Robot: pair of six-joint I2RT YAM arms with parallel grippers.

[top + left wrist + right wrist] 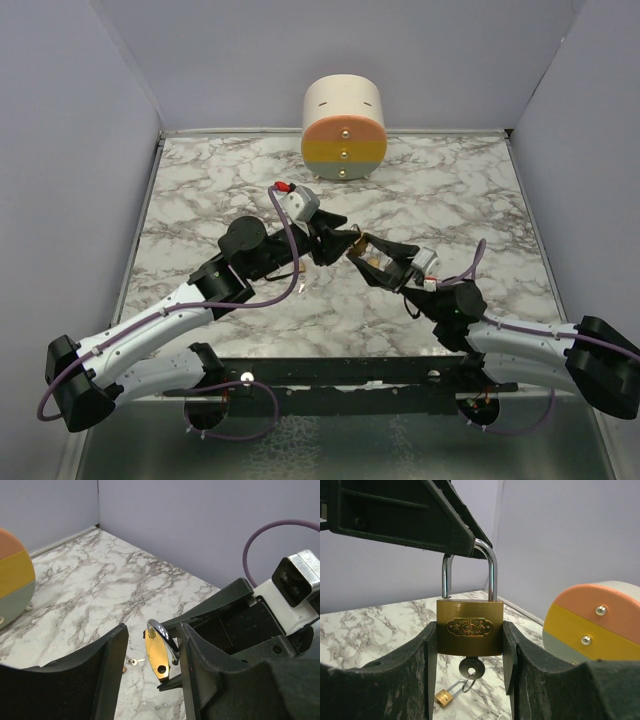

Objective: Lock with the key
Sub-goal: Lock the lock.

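As the right gripper (372, 258) clamps the padlock (469, 635), the half-open left gripper (152, 630) at its shackle (492, 570) could push askew and jam it

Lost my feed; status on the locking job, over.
Right pincer shut on padlock. Left pincer open, finger over shackle. Key inserted. Nothing in the way.

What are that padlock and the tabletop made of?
The padlock body looks like brass, golden with a satin sheen and stamped emblem; its shackle is bright mirror-like metal, probably chromed steel. The tabletop is white with grey veins, marble-look, though it may be a printed laminate.
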